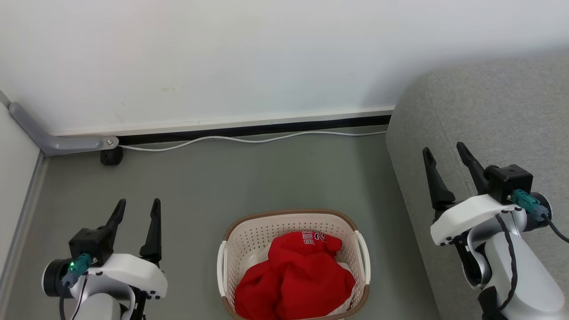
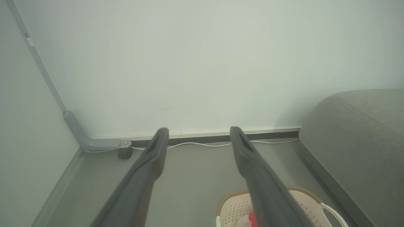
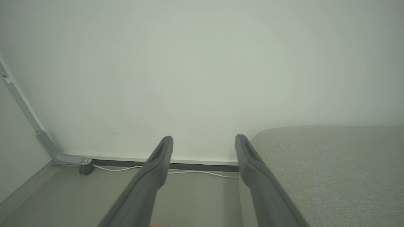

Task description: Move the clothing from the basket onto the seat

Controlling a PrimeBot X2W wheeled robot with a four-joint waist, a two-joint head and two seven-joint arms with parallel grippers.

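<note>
The cream basket (image 1: 249,242) with a brown rim stands on the grey floor at the bottom middle of the head view. Red clothing (image 1: 295,280) with white lettering is bundled inside it. The light grey seat (image 1: 489,111) rises at the right. My left gripper (image 1: 137,204) hangs open to the left of the basket, holding nothing. My right gripper (image 1: 444,149) is open over the seat's left edge, also holding nothing. In the left wrist view the open gripper (image 2: 199,130) points at the wall, with the basket (image 2: 233,208) low behind the right finger. In the right wrist view the open gripper (image 3: 204,138) faces the wall beside the seat (image 3: 331,164).
A white wall runs along the back, with a white cable (image 1: 249,140) lying on the floor at its foot. A grey bracket with a black caster (image 1: 111,156) sits in the left corner, beside a side wall panel (image 1: 13,178).
</note>
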